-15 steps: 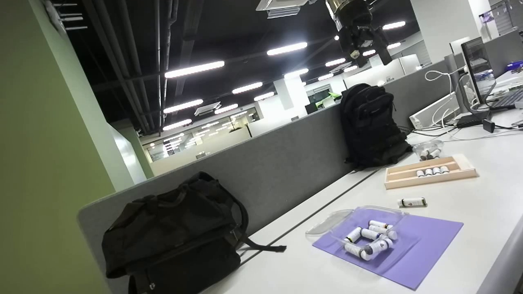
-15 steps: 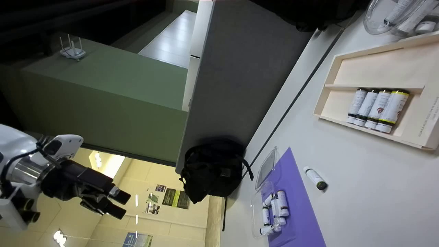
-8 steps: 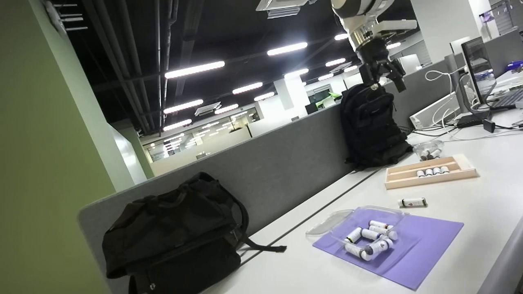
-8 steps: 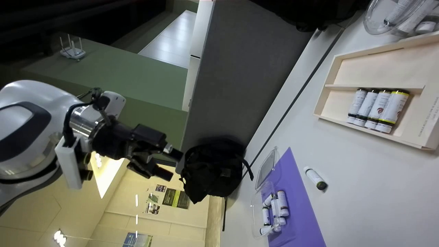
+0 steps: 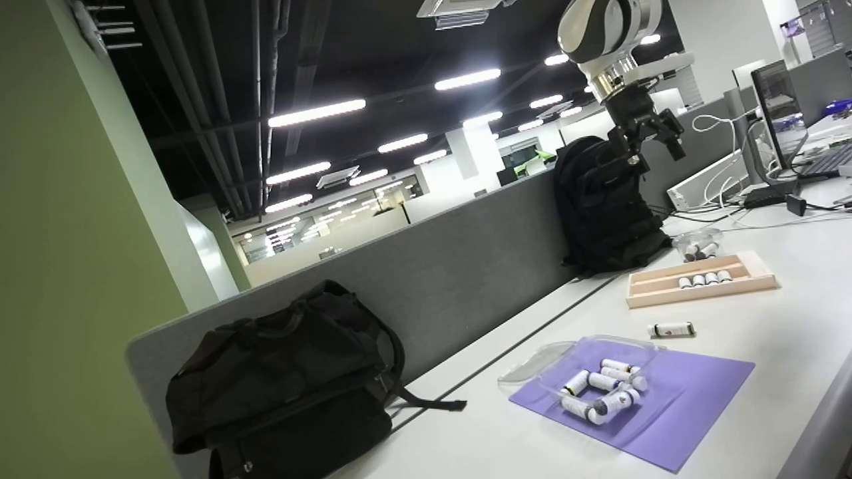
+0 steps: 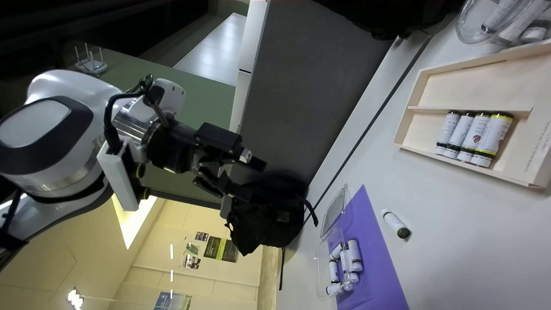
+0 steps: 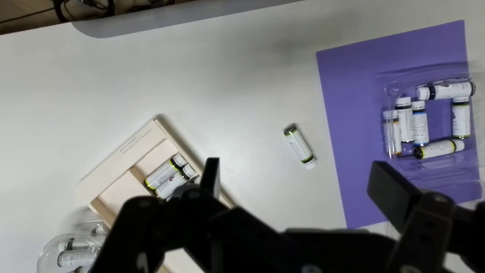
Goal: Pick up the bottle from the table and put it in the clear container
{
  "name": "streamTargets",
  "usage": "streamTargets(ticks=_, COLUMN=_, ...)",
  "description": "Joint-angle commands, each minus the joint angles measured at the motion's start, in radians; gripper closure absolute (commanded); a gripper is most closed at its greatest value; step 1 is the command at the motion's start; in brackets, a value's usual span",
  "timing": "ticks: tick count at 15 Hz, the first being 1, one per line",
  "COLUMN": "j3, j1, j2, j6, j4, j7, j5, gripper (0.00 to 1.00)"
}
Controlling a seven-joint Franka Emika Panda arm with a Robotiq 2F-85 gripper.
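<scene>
The bottle [image 7: 299, 146] lies alone on its side on the white table, with a white label, a dark end and a white cap. It shows in both exterior views [image 5: 671, 329] [image 6: 396, 224]. A clear rectangular container [image 6: 317, 269] with its lid open and several bottles inside sits on the purple mat; it shows in the wrist view [image 7: 387, 94]. A smaller clear round tub [image 7: 47, 252] with bottles stands by the wooden tray [image 5: 697, 241]. I cannot tell which container is meant. My gripper [image 7: 296, 168] is open and empty, high above the table [image 5: 657, 158] [image 6: 253, 178].
A wooden tray [image 6: 469, 86] holds a row of bottles [image 6: 473, 135]. The purple mat [image 5: 705, 399] lies near the bottle. A grey partition [image 5: 466, 279] runs along the table's back, with black backpacks [image 5: 606, 206] [image 5: 286, 379] against it. A laptop [image 5: 779, 113] and cables stand farther along.
The arm has come down and across toward the table; in an exterior view the gripper moved down and right. The gripper stays open. The bottle, containers and tray have not moved.
</scene>
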Motion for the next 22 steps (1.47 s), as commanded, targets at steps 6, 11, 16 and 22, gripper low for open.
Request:
streamTargets(ticks=6, j3=0.001, j1=0.009, j2=0.044, j6=0.031, j4=-0.005, j7=-0.078, j5=0.010, gripper=0.00)
streamTargets(ticks=11, j3=0.024, j1=0.020, j2=0.209, j6=0.200, j4=-0.038, j7=-0.239, j5=-0.010, gripper=0.00)
streamTargets(ticks=16, j3=0.067, j1=0.026, j2=0.457, j6=0.365, j4=-0.010, j7=-0.244, j5=-0.037, gripper=0.00)
streamTargets(ticks=22, j3=0.100, j1=0.049, j2=0.641, j6=0.523, j4=0.034, j7=-0.229, j5=-0.103, gripper=0.25)
